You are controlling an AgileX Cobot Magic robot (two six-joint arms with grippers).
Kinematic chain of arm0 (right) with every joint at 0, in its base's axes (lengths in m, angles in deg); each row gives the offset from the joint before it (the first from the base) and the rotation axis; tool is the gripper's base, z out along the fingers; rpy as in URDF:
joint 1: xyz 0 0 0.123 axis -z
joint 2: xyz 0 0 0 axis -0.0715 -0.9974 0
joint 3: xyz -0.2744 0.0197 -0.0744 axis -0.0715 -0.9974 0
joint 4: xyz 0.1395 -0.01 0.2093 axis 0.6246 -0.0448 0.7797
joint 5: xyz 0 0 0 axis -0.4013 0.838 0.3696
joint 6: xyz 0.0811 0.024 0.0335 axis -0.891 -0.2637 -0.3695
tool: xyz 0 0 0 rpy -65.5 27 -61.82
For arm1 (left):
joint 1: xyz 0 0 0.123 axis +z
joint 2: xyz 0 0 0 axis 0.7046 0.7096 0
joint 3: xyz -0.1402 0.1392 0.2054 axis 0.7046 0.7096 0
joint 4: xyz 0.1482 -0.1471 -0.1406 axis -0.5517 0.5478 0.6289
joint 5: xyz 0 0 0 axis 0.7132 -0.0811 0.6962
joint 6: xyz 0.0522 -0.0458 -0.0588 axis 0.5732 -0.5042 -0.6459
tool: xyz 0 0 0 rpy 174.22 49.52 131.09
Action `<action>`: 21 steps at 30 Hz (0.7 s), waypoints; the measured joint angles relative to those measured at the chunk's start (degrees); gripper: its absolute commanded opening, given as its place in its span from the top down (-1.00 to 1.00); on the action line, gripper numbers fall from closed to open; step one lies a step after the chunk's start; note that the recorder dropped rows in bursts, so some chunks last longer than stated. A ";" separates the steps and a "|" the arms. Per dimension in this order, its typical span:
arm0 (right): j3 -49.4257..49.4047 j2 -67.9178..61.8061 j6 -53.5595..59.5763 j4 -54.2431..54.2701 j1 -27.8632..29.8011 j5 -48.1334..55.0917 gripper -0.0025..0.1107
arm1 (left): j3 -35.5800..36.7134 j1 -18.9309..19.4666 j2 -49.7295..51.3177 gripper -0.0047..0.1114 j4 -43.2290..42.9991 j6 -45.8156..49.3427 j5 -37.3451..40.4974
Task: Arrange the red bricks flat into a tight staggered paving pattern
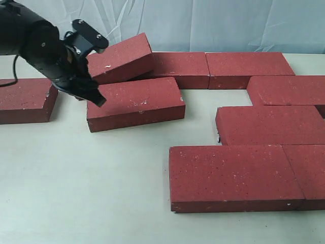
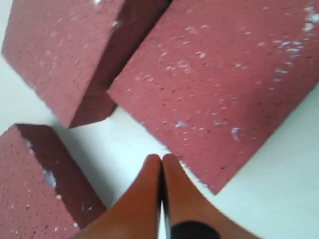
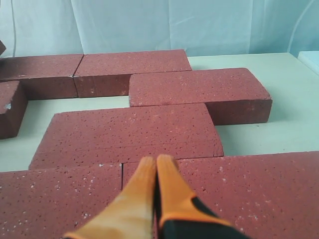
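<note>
Several dark red bricks lie on the pale table. Two front bricks sit side by side, with two more staggered behind and a back row. One brick leans tilted on the back row. A loose brick lies askew in front of it, and another sits at the far left. My left gripper is shut and empty, at the loose brick's left end. My right gripper, shut and empty, hovers over the front bricks' seam; it is out of the exterior view.
A pale blue curtain closes off the back. Bare table shows at the front left and in a gap between the back row and the right bricks. The black left arm reaches in from the upper left.
</note>
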 measured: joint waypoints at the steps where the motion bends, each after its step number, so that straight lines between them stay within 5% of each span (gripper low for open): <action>1: 0.00 0.00 0.00 0.00 0.00 0.00 0.97 | 0.00 1.04 0.21 0.92 0.00 -1.02 0.00; 9: 0.00 0.00 0.00 0.00 0.00 0.00 0.97 | 0.00 9.26 5.16 0.92 5.67 -5.70 0.49; 21: 0.00 0.00 0.00 0.00 0.00 0.00 0.97 | 0.00 9.99 12.74 0.92 17.62 -5.79 -3.49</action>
